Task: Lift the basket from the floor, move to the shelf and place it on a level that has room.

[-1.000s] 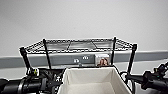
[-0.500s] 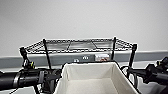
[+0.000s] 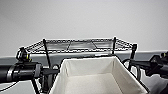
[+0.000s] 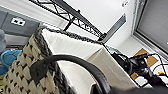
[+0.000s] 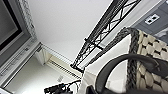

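While the basket (image 3: 96, 77) hangs raised between the two arms, its white lining faces the head camera and its far rim sits just below and in front of the shelf's (image 3: 80, 46) top tier. That tier is a black wire grid with a low raised rim, carried on dark posts against a pale wall. The left arm (image 3: 22, 72) comes in from the left of the head view and ends beside the basket's left wall; the right arm (image 3: 150, 65) comes in from the right and ends beside its right wall.

From the left wrist, the woven cream-and-dark side (image 4: 22, 77) of the basket is close, with a dark loop handle (image 4: 75, 65) arching across it and the shelf's wire edge (image 4: 72, 17) above. From the right wrist, the other woven side (image 5: 150, 62) shows with its own dark loop (image 5: 117, 65), and the wire tier (image 5: 105, 32) runs diagonally past it.

Both grippers' fingers are nearly closed, each gripping one of the basket's dark loop handles
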